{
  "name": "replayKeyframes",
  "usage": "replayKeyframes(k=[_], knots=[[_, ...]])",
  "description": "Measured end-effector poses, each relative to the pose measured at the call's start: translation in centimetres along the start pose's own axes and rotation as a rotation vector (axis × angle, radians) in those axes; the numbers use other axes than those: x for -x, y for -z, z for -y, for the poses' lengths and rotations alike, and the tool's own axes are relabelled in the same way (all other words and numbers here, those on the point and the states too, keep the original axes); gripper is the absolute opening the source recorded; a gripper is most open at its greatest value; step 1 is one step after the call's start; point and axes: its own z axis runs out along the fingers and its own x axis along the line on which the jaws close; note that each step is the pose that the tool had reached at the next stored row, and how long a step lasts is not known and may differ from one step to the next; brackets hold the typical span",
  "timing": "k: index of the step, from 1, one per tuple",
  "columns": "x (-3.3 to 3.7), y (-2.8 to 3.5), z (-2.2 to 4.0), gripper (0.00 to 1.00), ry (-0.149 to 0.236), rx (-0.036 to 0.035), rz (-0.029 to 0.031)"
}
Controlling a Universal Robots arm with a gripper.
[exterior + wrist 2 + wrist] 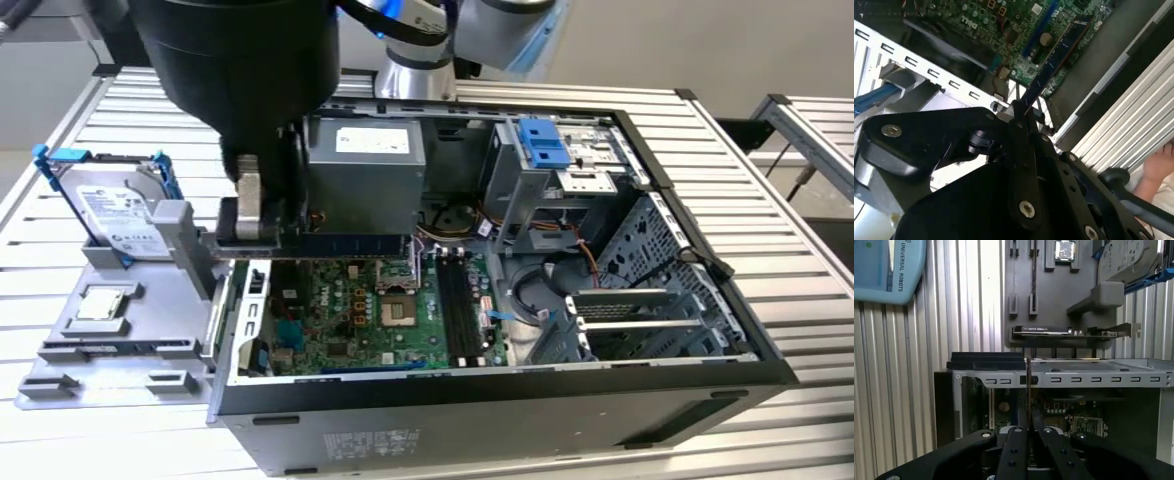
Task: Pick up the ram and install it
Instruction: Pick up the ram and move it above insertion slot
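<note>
Alignment matters most in the step in hand, judged to be the carry toward the board. The ram (350, 243) is gripped around its middle by the gripper (267, 240), whose fingers are pressed shut on the thin stick with no gap to be seen. The stick juts out level from them, hanging over the case (534, 420) near the edge that faces the tray (134, 350). It is just beside the power supply (360, 170) and above the motherboard (334, 320).

It is not yet seated: the slots (461, 305) lie apart from it, past the socket (400, 310) toward the case's middle. In the first wrist view the ram is seen edge-on as a thin upright line, so it is judged to sit square in the grip.

For a clean fit, the stick's long edge is best brought parallel to one slot and centred over it before any descent. Because only the middle is clamped (both ends hang free), uneven pressure is the likely fault. A straight, slow push is advised, so that neither free end is tipped up or jammed against a latch.
</note>
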Motion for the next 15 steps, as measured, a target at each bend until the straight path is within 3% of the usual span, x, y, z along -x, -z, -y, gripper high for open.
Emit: replayKeyframes(k=[15], knots=[[0.29,0.06,6.83,0.00,0.000,0.0000,-0.0001]])
